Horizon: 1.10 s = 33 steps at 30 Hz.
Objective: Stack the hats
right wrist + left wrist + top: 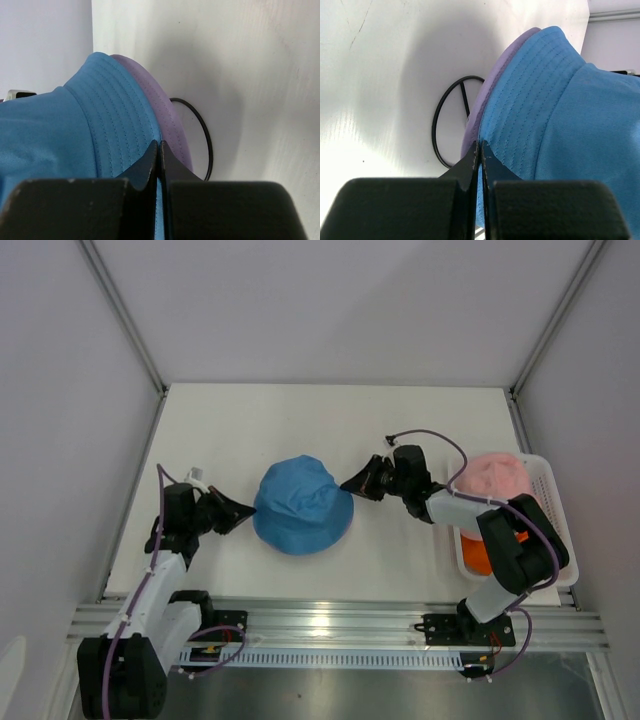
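Note:
The blue hat [303, 505] sits in the middle of the table, over the lavender hat, whose brim peeks out under it in the left wrist view [487, 97] and the right wrist view [162, 112]. My left gripper [245, 511] is shut on the blue hat's left brim [555, 100], with its tips [481, 145] pinching the edge. My right gripper [351, 482] is shut on the blue hat's right brim [110, 120], with its tips [159, 145] pinching that edge. The pink hat [497, 476] and the orange hat [478, 553] lie in the white basket [552, 502] at the right.
A black wire ring of the stand lies on the table under the two hats, seen in the left wrist view [439, 117] and the right wrist view [206, 132]. White walls close in the table on three sides. A metal rail [340, 625] runs along the near edge.

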{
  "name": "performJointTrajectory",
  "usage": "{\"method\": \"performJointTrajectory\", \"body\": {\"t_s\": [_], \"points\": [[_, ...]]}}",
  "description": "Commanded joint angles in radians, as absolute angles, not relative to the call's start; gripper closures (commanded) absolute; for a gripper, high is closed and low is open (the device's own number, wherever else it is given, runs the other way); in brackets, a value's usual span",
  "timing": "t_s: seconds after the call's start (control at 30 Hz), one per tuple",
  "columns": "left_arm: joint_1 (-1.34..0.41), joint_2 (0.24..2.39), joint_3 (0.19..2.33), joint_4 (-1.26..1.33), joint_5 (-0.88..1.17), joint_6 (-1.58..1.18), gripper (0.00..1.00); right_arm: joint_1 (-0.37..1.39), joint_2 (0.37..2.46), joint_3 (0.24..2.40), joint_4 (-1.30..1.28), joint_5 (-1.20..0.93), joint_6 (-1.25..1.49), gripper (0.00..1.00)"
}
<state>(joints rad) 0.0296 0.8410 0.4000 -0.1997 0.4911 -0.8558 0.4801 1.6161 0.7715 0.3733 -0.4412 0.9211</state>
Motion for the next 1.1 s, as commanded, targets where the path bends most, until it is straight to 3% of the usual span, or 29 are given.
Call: {"method": "performJointTrajectory", "body": {"t_s": [0.0, 0.27, 0.37, 0.4, 0.47, 0.5, 0.57, 0.6, 0.63, 0.7, 0.77, 0.9, 0.97, 1.07], "points": [[0.037, 0.853, 0.380, -0.201, 0.466, -0.808, 0.99, 0.479, 1.597, 0.755, 0.312, -0.374, 0.841, 1.00], [0.032, 0.836, 0.396, -0.238, 0.472, -0.773, 0.97, 0.483, 1.580, 0.772, 0.239, -0.365, 0.793, 1.00], [0.031, 0.801, 0.429, -0.291, 0.471, -0.744, 0.81, 0.482, 1.568, 0.813, 0.174, -0.365, 0.749, 1.00], [0.031, 0.789, 0.474, -0.316, 0.465, -0.733, 0.62, 0.482, 1.562, 0.831, 0.151, -0.364, 0.733, 0.86], [0.032, 0.764, 0.512, -0.401, 0.434, -0.691, 0.43, 0.482, 1.537, 0.902, 0.060, -0.354, 0.656, 0.64], [0.031, 0.741, 0.582, -0.435, 0.414, -0.674, 0.28, 0.480, 1.529, 0.931, 0.023, -0.347, 0.629, 0.43], [0.034, 0.720, 0.633, -0.523, 0.351, -0.625, 0.21, 0.472, 1.503, 1.024, -0.101, -0.321, 0.579, 0.25], [0.032, 0.709, 0.719, -0.547, 0.335, -0.609, 0.17, 0.453, 1.493, 1.055, -0.165, -0.316, 0.534, 0.08], [0.035, 0.706, 0.747, -0.570, 0.315, -0.582, 0.15, 0.440, 1.482, 1.087, -0.196, -0.314, 0.517, 0.01], [0.035, 0.713, 0.881, -0.621, 0.304, -0.562, 0.11, 0.408, 1.456, 1.202, -0.312, -0.319, 0.471, 0.00], [0.035, 0.729, 0.939, -0.675, 0.284, -0.526, 0.00, 0.350, 1.425, 1.334, -0.395, -0.290, 0.436, 0.00], [0.035, 0.753, 1.078, -0.730, 0.230, -0.454, 0.01, 0.232, 1.367, 1.538, -0.635, -0.096, 0.296, 0.00], [0.035, 0.755, 1.097, -0.736, 0.215, -0.410, 0.01, 0.151, 1.338, 1.577, -0.747, 0.091, 0.232, 0.00], [0.035, 0.761, 1.121, -0.741, 0.196, -0.388, 0.01, 0.025, 1.290, 1.553, -0.824, 0.179, 0.209, 0.00]]}}
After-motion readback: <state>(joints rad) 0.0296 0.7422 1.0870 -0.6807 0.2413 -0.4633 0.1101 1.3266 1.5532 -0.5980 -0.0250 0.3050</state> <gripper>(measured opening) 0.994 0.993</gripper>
